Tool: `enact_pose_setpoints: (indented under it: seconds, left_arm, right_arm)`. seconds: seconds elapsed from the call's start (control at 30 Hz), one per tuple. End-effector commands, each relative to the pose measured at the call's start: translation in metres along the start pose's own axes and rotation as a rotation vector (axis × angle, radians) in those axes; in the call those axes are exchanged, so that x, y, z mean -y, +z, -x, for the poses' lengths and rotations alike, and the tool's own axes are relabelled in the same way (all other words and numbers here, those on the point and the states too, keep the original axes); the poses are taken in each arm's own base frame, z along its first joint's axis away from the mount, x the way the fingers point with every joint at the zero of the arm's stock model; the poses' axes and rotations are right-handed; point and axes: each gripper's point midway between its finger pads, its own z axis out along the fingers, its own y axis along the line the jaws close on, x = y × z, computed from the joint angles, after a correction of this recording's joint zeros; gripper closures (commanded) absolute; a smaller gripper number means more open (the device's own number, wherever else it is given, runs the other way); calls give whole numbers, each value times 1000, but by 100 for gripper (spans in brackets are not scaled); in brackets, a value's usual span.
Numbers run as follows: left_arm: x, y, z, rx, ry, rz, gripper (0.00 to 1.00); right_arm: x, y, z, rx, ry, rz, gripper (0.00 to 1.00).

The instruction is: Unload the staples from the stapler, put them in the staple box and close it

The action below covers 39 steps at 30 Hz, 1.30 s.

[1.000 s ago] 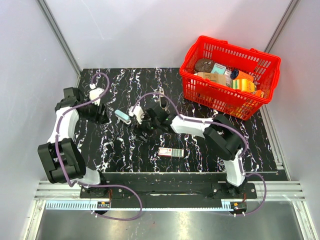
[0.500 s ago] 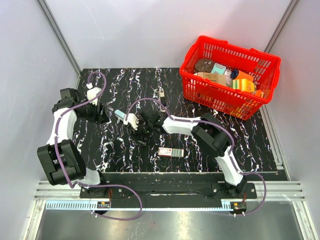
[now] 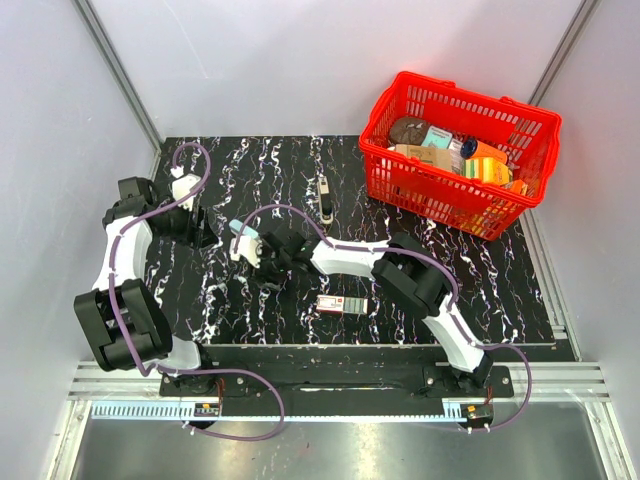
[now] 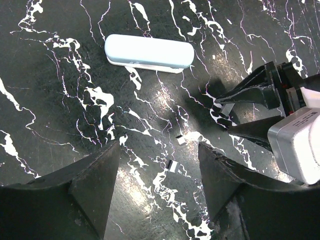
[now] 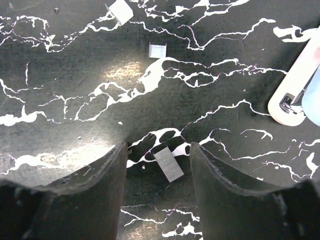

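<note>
Your stapler (image 4: 149,51), pale blue over a white base, lies flat on the black marbled bench (image 3: 250,170), left of centre and well in from every edge. In the left wrist view you have bare bench on all sides of it, and nothing touches it.

A short staple strip (image 5: 168,164) lies on the bench, with two smaller staple pieces (image 5: 156,50) loose beyond it.

Your right fingers (image 5: 95,190) stand apart, low over the bench, with the strip lying in the gap between them. The strip is much narrower than the gap, and whether either finger touches it cannot be told. The stapler's end shows at the right edge of that wrist view, apart from the fingers.

Your left fingers (image 4: 92,187) are spread wide and hold nothing. They hover on the stapler's left side with open bench between.

A small printed box (image 3: 342,305) lies toward the near edge; its lettering is too small to read. A small pale object (image 3: 325,190) lies farther back and cannot be identified. A red basket (image 3: 400,180) of packaged goods stands at the far right corner, and no label in it is legible. Grey walls close in the left and far edges.
</note>
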Motion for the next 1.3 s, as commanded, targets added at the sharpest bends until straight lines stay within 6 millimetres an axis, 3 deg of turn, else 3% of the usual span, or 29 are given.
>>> enact_pose_setpoints:
  seconds: [0.0,0.57,1.03,1.27]
  left_arm:
    - [7,-8,12,57,29,-14,32]
    - [10,-9,10,61,26,-19,32]
    - [10,-9,11,63,23,-20,32]
    - [9,-11,11,64,38,-9,32]
  right_arm:
    - [5,6,-19,-81,-5,-30,45]
    - [14,-2,-30,-133,-33,-88,48]
    - [13,-9,-39,-158,0,-110,69]
    - [22,-20,-41,-176,72,-198,73]
